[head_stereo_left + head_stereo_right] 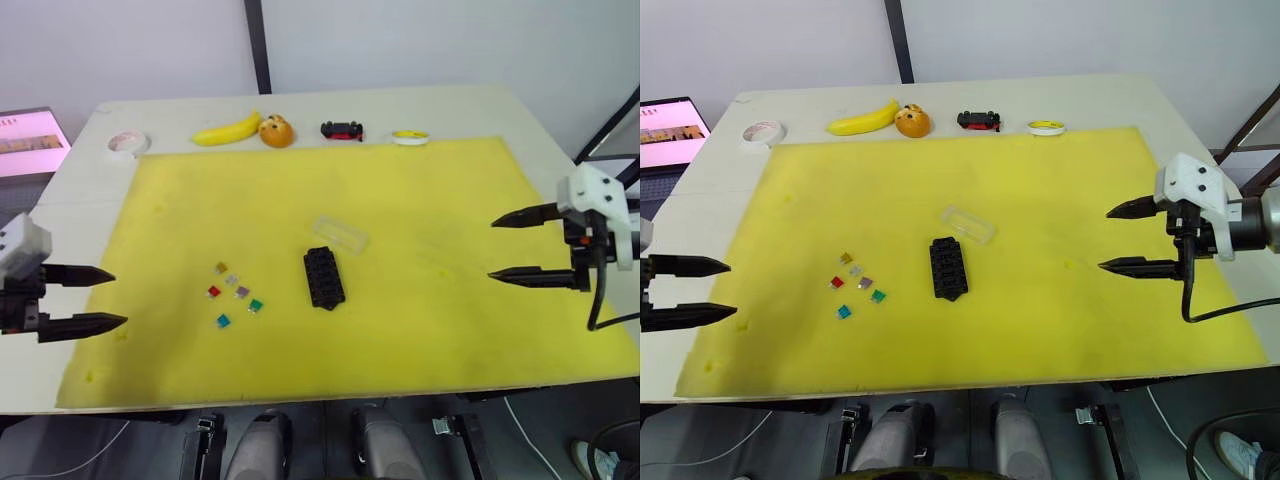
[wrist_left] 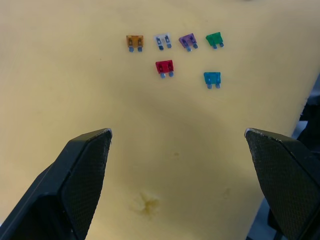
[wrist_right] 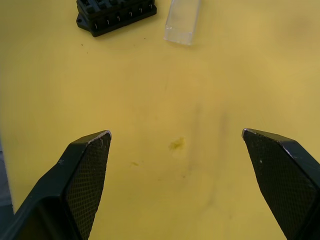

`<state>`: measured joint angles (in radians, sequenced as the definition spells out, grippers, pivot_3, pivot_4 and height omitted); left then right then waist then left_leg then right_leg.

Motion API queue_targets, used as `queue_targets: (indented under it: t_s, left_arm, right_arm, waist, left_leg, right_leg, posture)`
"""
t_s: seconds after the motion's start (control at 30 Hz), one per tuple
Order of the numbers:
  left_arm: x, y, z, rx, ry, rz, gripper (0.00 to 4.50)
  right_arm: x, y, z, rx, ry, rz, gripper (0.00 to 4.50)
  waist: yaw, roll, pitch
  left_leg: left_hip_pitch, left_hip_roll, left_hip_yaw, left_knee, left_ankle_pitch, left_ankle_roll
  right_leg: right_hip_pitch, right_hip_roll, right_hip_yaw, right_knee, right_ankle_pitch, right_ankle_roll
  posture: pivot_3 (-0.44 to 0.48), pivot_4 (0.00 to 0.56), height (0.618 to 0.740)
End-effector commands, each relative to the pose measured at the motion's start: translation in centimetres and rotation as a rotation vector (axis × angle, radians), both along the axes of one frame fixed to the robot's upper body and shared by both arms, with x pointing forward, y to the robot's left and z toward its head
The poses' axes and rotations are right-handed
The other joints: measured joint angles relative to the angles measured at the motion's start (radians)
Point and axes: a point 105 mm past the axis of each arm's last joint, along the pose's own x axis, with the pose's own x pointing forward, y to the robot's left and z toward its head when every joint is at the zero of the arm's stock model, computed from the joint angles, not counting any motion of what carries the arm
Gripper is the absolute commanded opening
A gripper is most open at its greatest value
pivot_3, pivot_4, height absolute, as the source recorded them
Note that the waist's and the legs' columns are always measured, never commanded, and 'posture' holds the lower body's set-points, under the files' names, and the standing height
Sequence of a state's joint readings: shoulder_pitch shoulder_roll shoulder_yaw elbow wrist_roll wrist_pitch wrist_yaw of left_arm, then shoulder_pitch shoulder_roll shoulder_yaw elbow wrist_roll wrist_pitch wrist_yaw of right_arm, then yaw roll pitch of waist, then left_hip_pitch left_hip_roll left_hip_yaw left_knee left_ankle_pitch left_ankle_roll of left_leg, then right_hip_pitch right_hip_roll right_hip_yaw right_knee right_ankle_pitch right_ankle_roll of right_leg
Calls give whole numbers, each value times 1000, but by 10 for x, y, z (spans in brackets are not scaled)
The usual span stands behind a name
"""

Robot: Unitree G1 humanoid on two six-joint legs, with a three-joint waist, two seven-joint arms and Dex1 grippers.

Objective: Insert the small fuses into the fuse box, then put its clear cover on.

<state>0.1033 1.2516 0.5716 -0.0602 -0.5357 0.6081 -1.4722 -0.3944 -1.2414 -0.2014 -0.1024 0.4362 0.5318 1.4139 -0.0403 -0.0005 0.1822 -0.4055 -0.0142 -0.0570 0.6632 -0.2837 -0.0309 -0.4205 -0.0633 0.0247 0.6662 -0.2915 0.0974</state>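
From here, nothing can be read. The screen (image 1: 670, 122) off the tabletop's left corner glows pink with a line of small red marks along its top, too tiny to make out. The small fuses (image 2: 172, 52) show bare coloured faces, with no digits I can pick out.

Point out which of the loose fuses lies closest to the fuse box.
The green fuse. It sits at the edge of the cluster on the side facing the fuse box, with the purple one next; the tan, grey, red and blue ones lie farther off.
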Motion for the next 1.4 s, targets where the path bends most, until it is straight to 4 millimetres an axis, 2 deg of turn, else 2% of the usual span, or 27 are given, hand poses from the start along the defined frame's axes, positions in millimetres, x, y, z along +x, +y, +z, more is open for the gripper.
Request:
queue_targets:
  t_s: [0.03,0.53,0.9,1.1,1.17,1.3,1.4]
  left_arm:
    - [1,-1,7,-7,-27,-6,4500]
    - [8,-6,7,-33,-25,2,4500]
    - [5,-21,-1,-187,72,9,4500]
    - [1,-47,-18,-434,217,82,4500]
    - [2,-49,-23,-509,259,145,4500]
    - [-5,-55,-38,-716,480,240,4500]
    - [-4,-53,-41,-787,561,299,4500]
  right_arm:
    - [-2,-1,11,-22,-45,-2,4437]
    - [-1,4,9,-3,-48,-15,4437]
    - [8,30,13,48,-116,-10,4437]
    - [3,92,14,109,-190,130,4437]
    - [2,105,18,141,-198,147,4437]
    - [-3,144,26,201,-233,225,4437]
    - [5,157,31,230,-258,205,4437]
  waist:
    - [0,0,0]
    - [-1,0,0]
    - [0,0,0]
    - [-3,0,0]
    - [-3,0,0]
    - [-1,-1,-1]
    - [3,-3,-2]
  left_leg:
    - [0,0,0,0,0,0]
    - [0,0,0,0,0,0]
    - [0,0,0,1,0,0]
    - [0,0,-1,1,0,0]
    - [-1,1,-1,1,0,0]
    - [-2,0,-2,3,0,0]
    - [-2,0,-2,3,0,-1]
  right_leg:
    - [0,0,0,0,0,0]
    - [0,0,0,1,0,0]
    - [0,0,0,1,0,0]
    - [-1,0,0,3,0,0]
    - [-2,0,1,4,0,0]
    - [-4,0,1,5,0,0]
    - [-4,-1,0,6,0,0]
  posture:
    - [0,150,740]
    - [0,150,740]
    - [0,150,740]
    - [0,150,740]
    - [0,150,740]
    - [0,150,740]
    - [0,150,740]
